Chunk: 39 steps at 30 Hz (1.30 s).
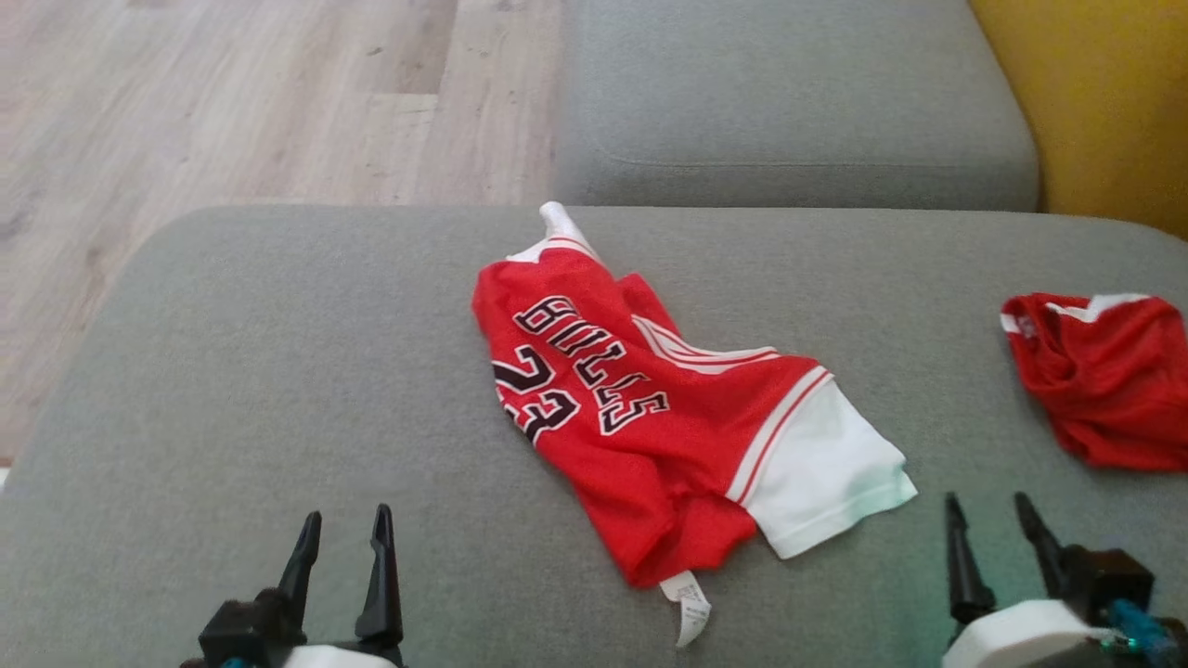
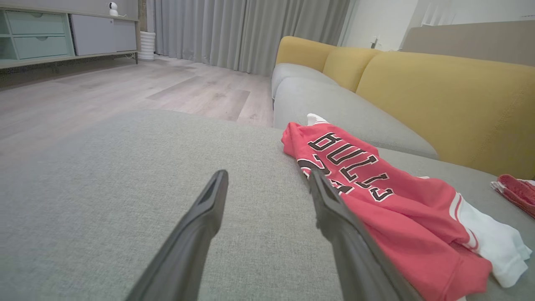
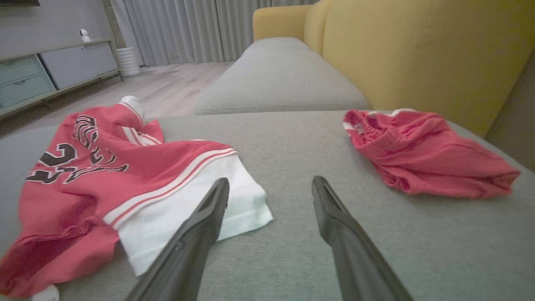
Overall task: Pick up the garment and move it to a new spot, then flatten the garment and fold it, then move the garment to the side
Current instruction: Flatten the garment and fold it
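I am holding my left gripper [image 1: 347, 512] and right gripper [image 1: 986, 499] spread wide, empty, near the crumpled red jersey [image 1: 640, 408] lying on the grey cushion [image 1: 232, 371].

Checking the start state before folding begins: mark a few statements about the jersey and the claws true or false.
1. The red jersey lies crumpled on the grey cushion. True.
2. The left claw is shut on the jersey. False: it is open and clear of it.
3. A second red garment lies to the jersey's right. True.
4. The right claw holds the jersey's white part. False: it is open and empty.
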Available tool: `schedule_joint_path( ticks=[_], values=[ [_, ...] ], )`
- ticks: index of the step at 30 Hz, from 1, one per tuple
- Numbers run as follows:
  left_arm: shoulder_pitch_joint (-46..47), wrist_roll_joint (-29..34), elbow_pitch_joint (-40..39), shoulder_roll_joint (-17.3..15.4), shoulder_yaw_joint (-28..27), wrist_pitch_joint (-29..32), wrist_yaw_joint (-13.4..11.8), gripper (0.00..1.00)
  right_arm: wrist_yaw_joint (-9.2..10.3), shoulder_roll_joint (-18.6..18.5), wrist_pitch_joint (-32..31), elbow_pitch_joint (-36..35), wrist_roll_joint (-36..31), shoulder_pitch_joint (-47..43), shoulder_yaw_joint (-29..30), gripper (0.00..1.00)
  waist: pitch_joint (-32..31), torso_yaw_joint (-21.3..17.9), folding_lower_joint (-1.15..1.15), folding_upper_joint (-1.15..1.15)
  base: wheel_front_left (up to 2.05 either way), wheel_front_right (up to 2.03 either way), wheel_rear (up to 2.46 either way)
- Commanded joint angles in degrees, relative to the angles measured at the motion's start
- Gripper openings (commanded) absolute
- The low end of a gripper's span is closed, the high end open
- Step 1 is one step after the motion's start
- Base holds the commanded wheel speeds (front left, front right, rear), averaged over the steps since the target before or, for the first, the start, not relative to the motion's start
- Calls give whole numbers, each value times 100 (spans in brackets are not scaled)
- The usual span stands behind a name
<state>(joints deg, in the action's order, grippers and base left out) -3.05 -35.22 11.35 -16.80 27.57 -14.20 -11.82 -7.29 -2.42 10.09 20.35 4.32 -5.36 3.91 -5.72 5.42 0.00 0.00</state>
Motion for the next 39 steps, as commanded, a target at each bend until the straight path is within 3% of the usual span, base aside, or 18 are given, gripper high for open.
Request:
schedule_joint_path(
  ticks=[1,13,22,23,24,26,27,34,39],
  values=[
    [203,70,-204,-67,-207,-26,-34,100,-20,-46,-3,-103,-127,385,33,100,20,170,0,0,0,0,0],
    [213,109,-373,-182,-201,60,-121,100,-20,-46,-251,1409,-901,1344,1045,100,345,1041,0,0,0,0,0],
    [186,93,-370,-164,-184,53,-141,100,-20,-46,-269,2759,-1310,1890,1565,100,508,1309,0,0,0,0,0],
    [188,91,-364,-161,-183,50,-141,100,-20,-46,-254,2886,-1304,1938,1569,94,508,1312,0,0,0,0,0],
    [188,89,-354,-159,-184,46,-140,100,-20,-46,-233,3002,-1294,1981,1562,61,504,1310,0,0,0,0,0],
    [186,79,-328,-155,-194,39,-140,100,-20,-45,-152,3211,-1211,2072,1539,16,489,1297,0,0,0,0,0],
    [186,75,-315,-152,-197,35,-140,100,-20,-45,-76,3306,-1129,2126,1511,0,478,1286,0,0,0,0,0],
    [189,82,-275,-139,-189,20,-153,100,-20,-45,349,3322,-837,2567,1147,0,370,1191,0,0,0,0,0],
    [212,88,-260,-156,-169,18,-147,100,-20,-45,461,2763,-264,3009,117,0,244,1225,0,0,0,0,0]
  ],
)
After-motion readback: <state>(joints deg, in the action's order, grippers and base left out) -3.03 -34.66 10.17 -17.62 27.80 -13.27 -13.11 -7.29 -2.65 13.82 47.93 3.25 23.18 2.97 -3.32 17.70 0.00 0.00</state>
